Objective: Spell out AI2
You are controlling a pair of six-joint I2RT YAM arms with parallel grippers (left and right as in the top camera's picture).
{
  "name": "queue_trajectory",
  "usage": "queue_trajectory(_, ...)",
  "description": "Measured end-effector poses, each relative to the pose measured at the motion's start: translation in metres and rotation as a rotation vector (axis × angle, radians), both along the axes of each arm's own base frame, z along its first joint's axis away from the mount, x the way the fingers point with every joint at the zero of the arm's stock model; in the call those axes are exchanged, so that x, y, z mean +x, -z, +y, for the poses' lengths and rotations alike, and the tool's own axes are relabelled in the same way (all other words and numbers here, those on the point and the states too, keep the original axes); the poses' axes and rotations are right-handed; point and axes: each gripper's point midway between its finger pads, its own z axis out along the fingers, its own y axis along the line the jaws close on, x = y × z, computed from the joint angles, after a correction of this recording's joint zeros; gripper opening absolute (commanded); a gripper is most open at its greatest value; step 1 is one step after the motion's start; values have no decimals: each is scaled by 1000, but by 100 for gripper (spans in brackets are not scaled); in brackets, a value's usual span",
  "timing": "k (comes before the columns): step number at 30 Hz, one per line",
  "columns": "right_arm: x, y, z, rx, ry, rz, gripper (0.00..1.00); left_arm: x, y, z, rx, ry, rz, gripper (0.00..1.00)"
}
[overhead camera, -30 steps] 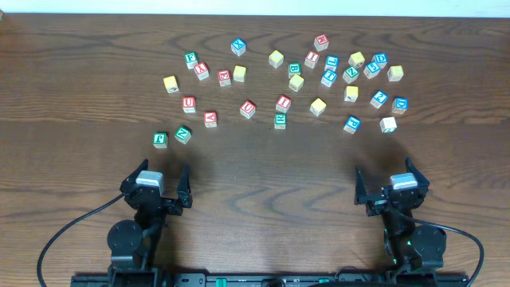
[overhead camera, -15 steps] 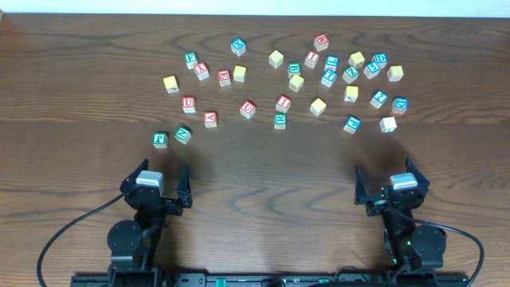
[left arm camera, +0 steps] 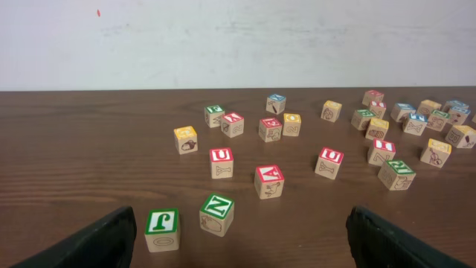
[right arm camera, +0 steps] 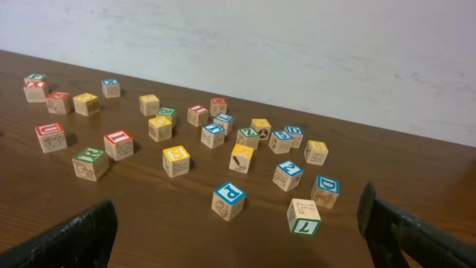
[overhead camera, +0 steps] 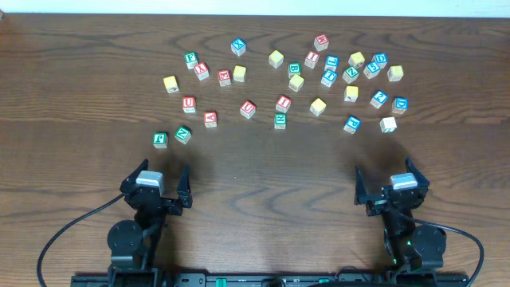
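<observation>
Since no cube has shifted over the last second, the three wanted cubes lie loose in the scatter, well apart from one another. The red I [overhead camera: 283,103] sits near the middle of the field, just behind a green cube [overhead camera: 280,120]. The blue 2 [overhead camera: 378,99] lies on the right, just beside another blue cube [overhead camera: 400,104]. The likeliest red A [overhead camera: 210,118] lies toward the left front, though its letter is too small to read with certainty and may be a V. A red U [overhead camera: 189,104] lies just left of that cube and a second U [overhead camera: 248,108] lies between it and the red I; both are decoys of the same colour. Nearer the camera base, the left gripper [overhead camera: 163,177] and right gripper [overhead camera: 386,179] hang over the near part of the table [overhead camera: 263,183], jaws spread wide and holding nothing, each well short of the front row of cubes. Neither has moved in that second. The stillness suggests the task has not begun: no letter is picked and no row is started. The bare wood in front of the scatter looks free for the word. By position, the left arm seems better placed for the A and I, and the right arm for the 2.
</observation>
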Motion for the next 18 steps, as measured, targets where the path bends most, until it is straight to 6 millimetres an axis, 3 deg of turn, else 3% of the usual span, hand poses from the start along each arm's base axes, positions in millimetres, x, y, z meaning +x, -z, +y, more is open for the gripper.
queue_trajectory(5,0,0,0,0,0,0,99,0,0,0,0,0,0,89)
queue_trajectory(8,0,0,0,0,0,0,99,0,0,-1,-4,7,-1,100)
queue_trajectory(18,0,0,0,0,1,0,99,-3,-10,-6,-14,37,30,99)
